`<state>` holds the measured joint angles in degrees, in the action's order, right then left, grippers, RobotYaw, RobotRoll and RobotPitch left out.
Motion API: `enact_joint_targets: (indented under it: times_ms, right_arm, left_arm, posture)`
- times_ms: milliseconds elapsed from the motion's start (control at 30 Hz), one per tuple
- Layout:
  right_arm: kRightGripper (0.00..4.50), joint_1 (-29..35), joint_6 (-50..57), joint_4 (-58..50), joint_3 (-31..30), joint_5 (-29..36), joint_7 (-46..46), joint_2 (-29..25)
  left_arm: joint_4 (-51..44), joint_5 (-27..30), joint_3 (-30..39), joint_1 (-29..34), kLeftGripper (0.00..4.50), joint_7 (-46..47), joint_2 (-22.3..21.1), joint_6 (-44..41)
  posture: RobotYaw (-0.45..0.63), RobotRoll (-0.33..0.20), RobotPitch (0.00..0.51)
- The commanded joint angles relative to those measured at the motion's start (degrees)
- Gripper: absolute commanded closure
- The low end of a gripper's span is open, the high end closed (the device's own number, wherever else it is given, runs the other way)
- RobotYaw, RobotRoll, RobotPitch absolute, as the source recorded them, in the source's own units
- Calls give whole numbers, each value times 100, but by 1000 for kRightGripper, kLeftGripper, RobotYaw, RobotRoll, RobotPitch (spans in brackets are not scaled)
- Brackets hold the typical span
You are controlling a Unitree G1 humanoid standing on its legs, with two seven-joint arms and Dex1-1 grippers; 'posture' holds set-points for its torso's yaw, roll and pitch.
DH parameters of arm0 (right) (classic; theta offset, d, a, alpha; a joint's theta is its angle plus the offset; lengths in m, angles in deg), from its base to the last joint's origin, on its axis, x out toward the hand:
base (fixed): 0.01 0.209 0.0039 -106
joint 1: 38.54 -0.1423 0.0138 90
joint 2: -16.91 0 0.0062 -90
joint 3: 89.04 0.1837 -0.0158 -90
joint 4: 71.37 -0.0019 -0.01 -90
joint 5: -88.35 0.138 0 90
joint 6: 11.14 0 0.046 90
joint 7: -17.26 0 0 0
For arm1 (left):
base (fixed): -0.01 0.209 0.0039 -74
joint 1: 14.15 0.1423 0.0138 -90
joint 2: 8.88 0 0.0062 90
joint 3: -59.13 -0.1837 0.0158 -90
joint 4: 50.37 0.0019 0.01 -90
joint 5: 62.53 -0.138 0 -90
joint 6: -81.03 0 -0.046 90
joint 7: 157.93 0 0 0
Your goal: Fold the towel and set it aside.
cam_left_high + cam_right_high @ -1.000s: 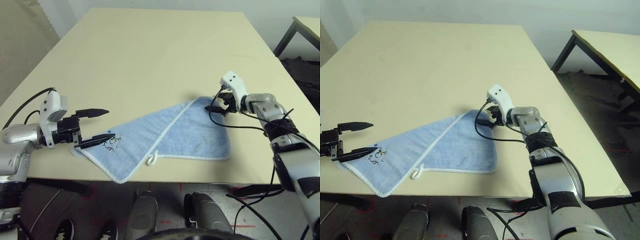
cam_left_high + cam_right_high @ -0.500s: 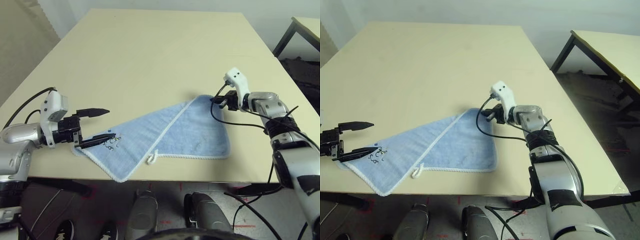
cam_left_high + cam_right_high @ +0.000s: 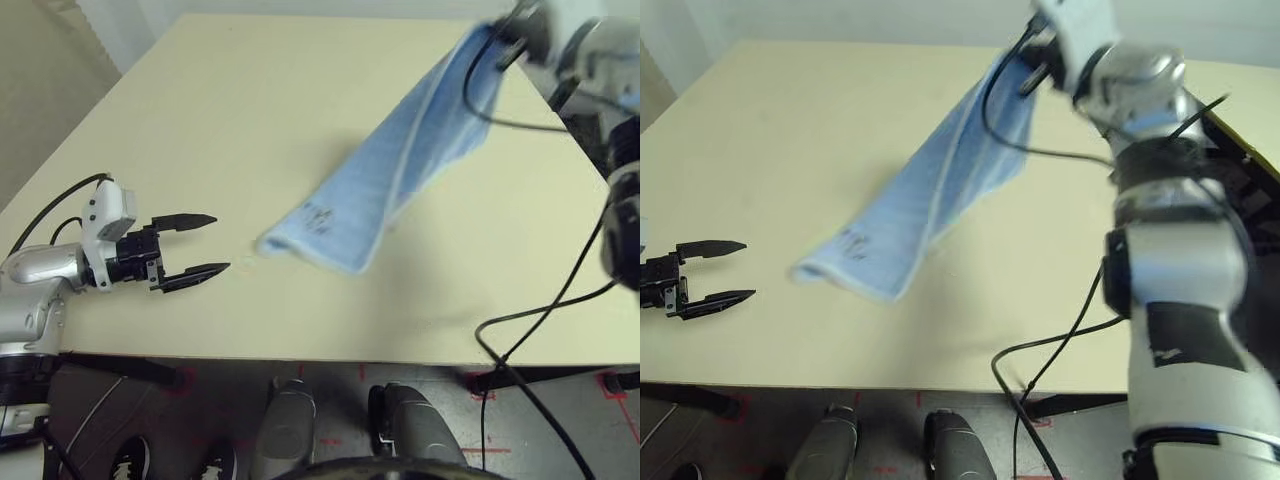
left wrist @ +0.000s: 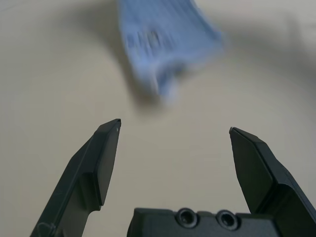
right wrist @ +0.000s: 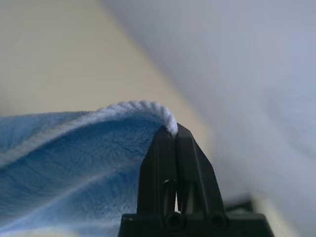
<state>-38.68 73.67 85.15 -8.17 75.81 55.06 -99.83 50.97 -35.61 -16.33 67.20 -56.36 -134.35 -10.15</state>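
1. head views: the right gripper (image 3: 1032,62), clamped on a corner of the towel (image 3: 395,180), holds it high over the table (image 3: 250,110); its lower end hangs near the surface. the fold looks barely begun.
2. left wrist view: the left gripper (image 4: 175,131) waits with fingers wide apart, holding nothing, the towel's tip just ahead.
3. right wrist view: fingers (image 5: 165,148) pinch the white edging (image 5: 143,107). next, i'd judge, the left should catch the hanging end.

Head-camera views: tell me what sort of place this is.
Probably a lab or test room, not a home: a bare beige table, a second similar table beside it, plain walls, and red tape marks on the floor.
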Motion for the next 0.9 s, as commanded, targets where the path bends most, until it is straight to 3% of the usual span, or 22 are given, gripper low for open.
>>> enact_joint_targets:
  times_ms: [33, 233, 367, 533, 700, 767, 900]
  right_arm:
    - [4458, -311, 404, 360, 68, 51, 792, 39]
    - [4458, -816, 3076, -303, 454, 1255, 4472, 281]
    - [4458, -1311, 5633, -841, 1077, 2510, 5404, 387]
    - [4458, -2029, 6826, -467, 2651, 3659, 4112, 509]
    - [4458, -2638, 6638, 308, 4355, 4711, 1872, 495]
    - [4458, -2652, 6392, 333, 4564, 4791, 1155, 577]
    - [4458, -2286, 5937, 188, 4229, 4412, 314, 752]
  left_arm:
    - [75, -73, -8, 47, 0, 5, 47, 136]
    - [105, -84, -9, 72, 0, 51, 72, 182]
    - [113, -90, -36, 50, 0, 69, 94, 180]
    - [59, -79, -49, 60, 0, 92, 96, 149]
    - [11, -69, -33, 97, 0, 118, 88, 117]
    - [-16, -63, -28, 117, 0, 138, 96, 107]
    - [-93, -53, -42, 133, 0, 185, 114, 86]
  posture:
    - [112, 0, 107]
    - [109, 0, 111]
    - [108, 0, 113]
    - [107, 0, 116]
    - [116, 0, 119]
    - [117, 0, 120]
    - [117, 0, 122]
